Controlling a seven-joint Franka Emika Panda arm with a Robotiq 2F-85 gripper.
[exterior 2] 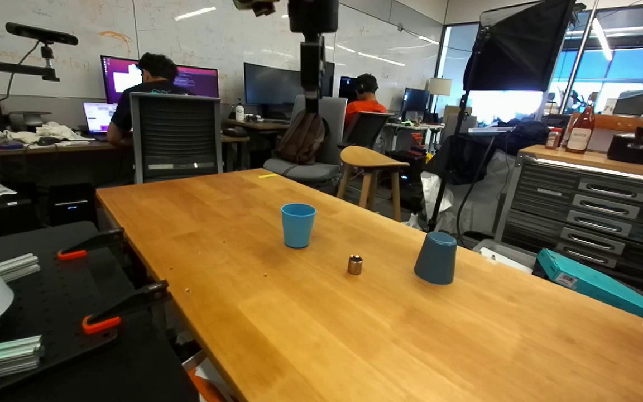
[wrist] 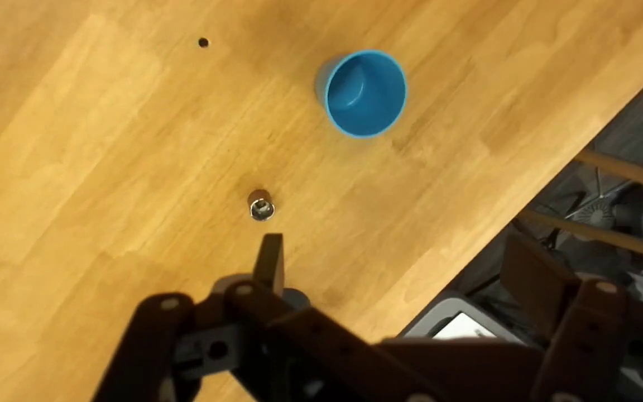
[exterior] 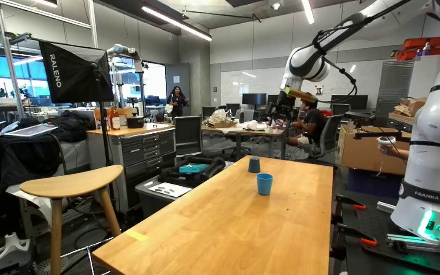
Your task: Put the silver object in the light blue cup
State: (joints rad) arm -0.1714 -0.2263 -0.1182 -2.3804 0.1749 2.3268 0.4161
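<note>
The silver object is a small metal socket standing on the table, seen in an exterior view (exterior 2: 355, 265) and in the wrist view (wrist: 260, 205). It does not show in the exterior view where the light blue cup (exterior: 264, 184) stands in front of the darker cup. The light blue cup stands upright and shows empty in the wrist view (wrist: 363, 95); it also shows in an exterior view (exterior 2: 298, 226). My gripper (wrist: 402, 265) is open and empty, its fingers wide apart. It hangs well above the table in both exterior views (exterior: 280, 114) (exterior 2: 311, 100).
A dark blue cup (exterior 2: 436, 259) stands upside down near the socket, partly hidden behind a finger in the wrist view (wrist: 296, 297). The long wooden table (exterior: 220, 229) has a grey bin (exterior: 147, 191) and a stool (exterior: 75, 181) beside it. Clamps (exterior 2: 101, 324) sit along the robot-side edge.
</note>
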